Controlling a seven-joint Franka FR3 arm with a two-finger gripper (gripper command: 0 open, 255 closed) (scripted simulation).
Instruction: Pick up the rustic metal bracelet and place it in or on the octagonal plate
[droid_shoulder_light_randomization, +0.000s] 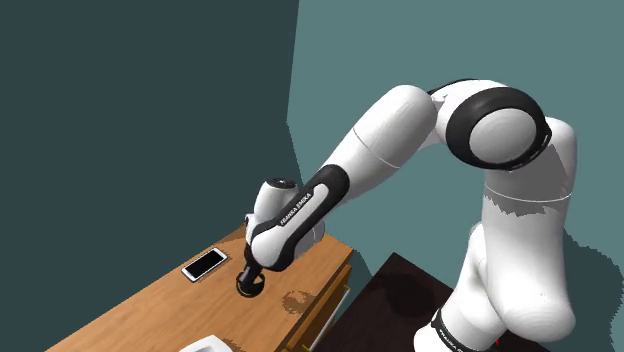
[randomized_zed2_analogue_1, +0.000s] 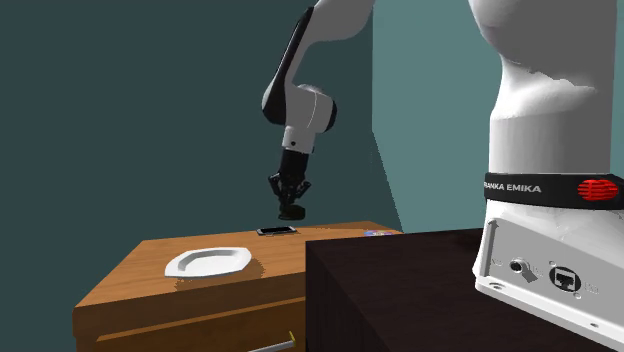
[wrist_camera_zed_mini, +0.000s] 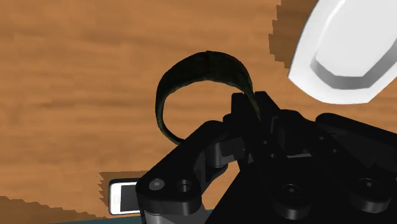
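- I see a wooden cabinet (randomized_zed2_analogue_1: 130, 272) carrying everything; its top is warm brown grain, with drawer fronts below in the second exterior view;
- a white plate (randomized_zed2_analogue_1: 208, 262) with angled corners lies flat on the top;
- a phone (droid_shoulder_light_randomization: 204, 264), dark screen up, lies flat by the wall, well apart from the plate.

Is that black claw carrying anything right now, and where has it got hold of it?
Yes. The end effector clasps a dark bracelet, pinching one side of its band and holding it clear of the wooden table.
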